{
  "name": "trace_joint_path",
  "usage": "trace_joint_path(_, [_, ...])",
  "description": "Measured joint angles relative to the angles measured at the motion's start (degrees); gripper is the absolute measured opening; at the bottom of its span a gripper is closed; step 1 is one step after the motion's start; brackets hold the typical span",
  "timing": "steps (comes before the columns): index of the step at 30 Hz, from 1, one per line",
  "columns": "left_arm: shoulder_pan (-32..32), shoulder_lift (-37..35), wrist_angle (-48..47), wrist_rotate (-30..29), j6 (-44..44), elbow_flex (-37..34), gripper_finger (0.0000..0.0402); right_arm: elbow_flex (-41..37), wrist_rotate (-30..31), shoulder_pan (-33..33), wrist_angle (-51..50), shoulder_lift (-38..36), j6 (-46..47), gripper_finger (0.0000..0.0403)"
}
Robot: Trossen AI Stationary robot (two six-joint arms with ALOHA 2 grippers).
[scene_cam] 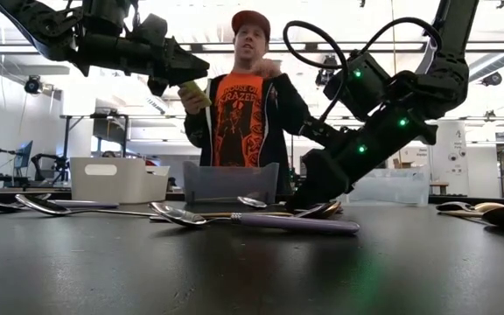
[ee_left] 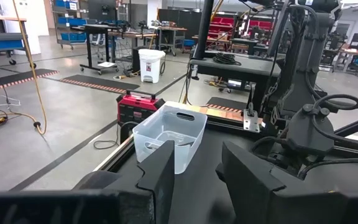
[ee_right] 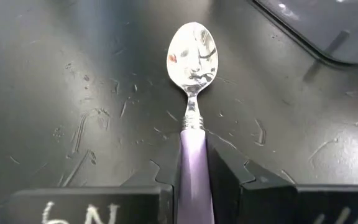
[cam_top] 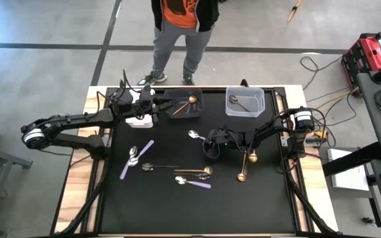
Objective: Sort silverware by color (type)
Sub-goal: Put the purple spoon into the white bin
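My right gripper (ee_right: 194, 177) is low over the middle of the black table (cam_top: 157, 205), shut on a spoon (cam_top: 194, 135) with a silver bowl (ee_right: 192, 53) and a lilac handle. My left gripper (cam_top: 169, 104) hangs level and open above the near-left edge of the dark bin (cam_top: 197, 112), with nothing between its fingers (ee_left: 163, 177). A gold spoon (cam_top: 185, 104) lies in that bin. More silverware lies loose on the table: lilac-handled pieces (cam_top: 136, 160) (cam_top: 196, 182), silver spoons (cam_top: 133, 156), a dark spoon (cam_top: 159, 166) and gold spoons (cam_top: 197, 172) (cam_top: 252, 156) (cam_top: 242, 175). My right gripper pinches the spoon's lilac handle (ee_right: 194, 163) between its two fingers, just behind the silver collar below the bowl. The fingers slant down from the table's right side and lie along the handle. The spoon lies flat on the table, bowl up and pointing away from the gripper.
A clear bin (cam_top: 245, 101) at the far right holds a silver utensil. A white bin (cam_top: 139, 120) sits partly under the left arm at the far left. A person (cam_top: 180, 33) stands behind the table's far edge.
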Motion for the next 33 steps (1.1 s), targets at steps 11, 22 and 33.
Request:
trace_joint_path(11, [0.0, 0.0, 1.5, 0.0, -0.6, 0.0, 0.0127, -0.1, -0.4, 0.0, -0.6, -12.1, -6.2, 0.0045])
trace_joint_path(22, [-2.3, 0.1, 5.0, 0.0, -1.9, 0.0, 0.0223, -0.1, 0.0, 0.0, 14.7, -15.5, -15.2, 0.0045])
trace_joint_path(33, [-10.4, 8.7, 23.1, -4.9, 1.9, 0.0, 0.0233, -0.1, 1.6, 0.3, 36.3, -12.1, -26.8, 0.0045])
